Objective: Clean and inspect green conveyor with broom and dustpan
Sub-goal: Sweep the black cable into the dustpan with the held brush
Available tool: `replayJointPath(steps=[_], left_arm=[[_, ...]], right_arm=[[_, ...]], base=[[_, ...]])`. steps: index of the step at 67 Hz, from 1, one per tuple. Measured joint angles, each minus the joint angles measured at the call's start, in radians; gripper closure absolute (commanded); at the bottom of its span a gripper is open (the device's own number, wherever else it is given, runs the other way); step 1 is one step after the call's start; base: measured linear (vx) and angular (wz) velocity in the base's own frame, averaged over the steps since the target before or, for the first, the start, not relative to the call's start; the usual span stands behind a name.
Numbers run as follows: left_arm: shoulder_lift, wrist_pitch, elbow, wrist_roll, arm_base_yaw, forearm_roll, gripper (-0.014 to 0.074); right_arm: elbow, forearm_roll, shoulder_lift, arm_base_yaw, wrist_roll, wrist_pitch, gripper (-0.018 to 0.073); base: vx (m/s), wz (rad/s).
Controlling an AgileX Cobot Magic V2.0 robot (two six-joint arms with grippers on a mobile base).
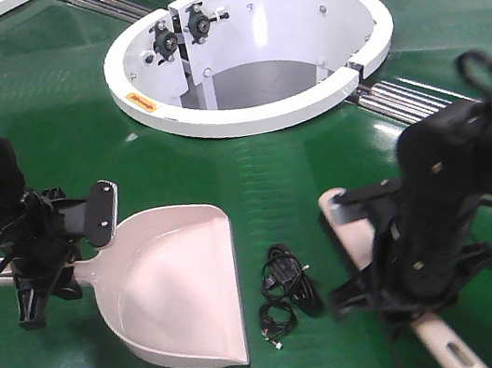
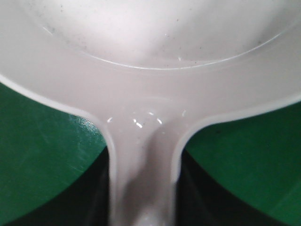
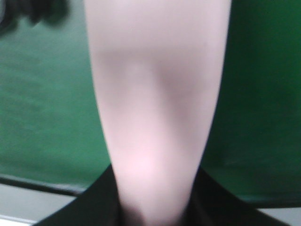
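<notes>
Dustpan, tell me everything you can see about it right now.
The dustpan is a pale pink-beige scoop of glossy, plastic-looking material, with a rounded back wall, a wide flat mouth and a straight handle. It appears to rest open side up on the green conveyor. Its mouth is turned toward the robot's right, where a black cable bundle lies just clear of its lip. The left gripper is closed on the handle. A few dark specks dot the inside.

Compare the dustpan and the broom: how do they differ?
The dustpan is a wide scoop; the broom is a narrow flat bar. The left hand grips the dustpan's handle; the right hand grips the broom, hiding its middle. Both are pale pink plastic over the green conveyor.
</notes>
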Motion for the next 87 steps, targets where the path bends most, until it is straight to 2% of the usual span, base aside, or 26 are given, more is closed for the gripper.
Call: replayJointPath(steps=[8, 25, 33, 52, 63, 73, 87], left_arm=[[0.0, 0.0, 0.0, 0.0, 0.0, 0.0, 0.0604], [0.0, 0.0, 0.0, 0.0, 0.0, 0.0, 0.0604], [0.0, 0.0, 0.0, 0.0, 0.0, 0.0, 0.0604], [0.0, 0.0, 0.0, -0.001, 0.0, 0.0, 0.0604], [0.0, 0.0, 0.0, -0.001, 0.0, 0.0, 0.0604], [0.0, 0.0, 0.0, -0.002, 0.0, 0.001, 0.0604], [0.0, -0.005, 0.0, 0.0, 0.0, 0.017, 0.0604]], right_arm=[[0.0, 0.0, 0.051, 0.047, 0.071, 0.011, 0.0564], [-0.003, -0.019, 0.121, 0.048, 0.152, 0.017, 0.0564], [-0.007, 0.001, 0.14, 0.048, 0.168, 0.017, 0.0564], [-0.101, 0.149, 0.211, 0.06, 0.134, 0.026, 0.0564], [-0.206, 0.18, 0.28, 0.12, 0.125, 0.067, 0.0564], [-0.36, 0.196, 0.387, 0.195, 0.1, 0.096, 0.0564], [-0.604, 0.307, 0.516, 0.251, 0.002, 0.149, 0.0564]], base=[[0.0, 0.0], [0.0, 0.0], [0.0, 0.0], [0.0, 0.0], [0.0, 0.0], [0.0, 0.0], [0.0, 0.0]])
